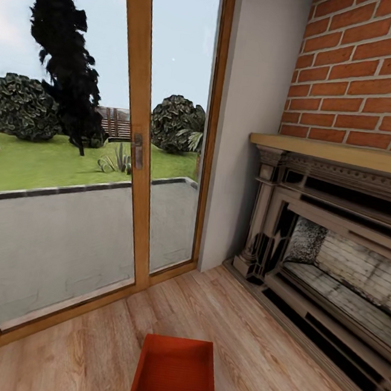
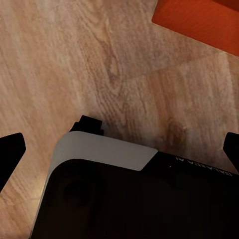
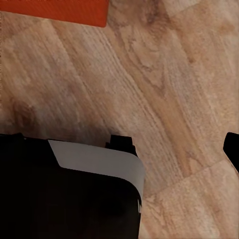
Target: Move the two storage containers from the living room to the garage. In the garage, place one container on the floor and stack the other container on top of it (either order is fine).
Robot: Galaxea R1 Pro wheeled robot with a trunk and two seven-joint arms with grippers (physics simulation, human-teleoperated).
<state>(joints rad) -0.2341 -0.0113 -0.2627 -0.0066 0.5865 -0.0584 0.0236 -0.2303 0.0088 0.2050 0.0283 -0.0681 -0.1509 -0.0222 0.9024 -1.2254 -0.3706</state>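
Observation:
I am in the living room, looking down at light wood plank flooring [image 1: 80, 352]. One orange-red storage container [image 1: 175, 375] sits on the planks just in front of me, open side up and empty, cut off by the head view's lower edge. A corner of it shows in the left wrist view [image 2: 199, 20] and in the right wrist view [image 3: 55, 10]. My left gripper [image 2: 119, 149] hangs open above the floor beside my dark base, holding nothing. My right gripper [image 3: 119, 144] is likewise open and apart from the container. The garage is out of view.
Wood-framed glass doors [image 1: 133, 152] stand ahead on the left, with a patio and lawn beyond. A red brick fireplace [image 1: 336, 236] with a wooden mantel fills the right side. A pale wall section [image 1: 245, 134] separates them. My black and grey base [image 2: 124, 199] is below both grippers.

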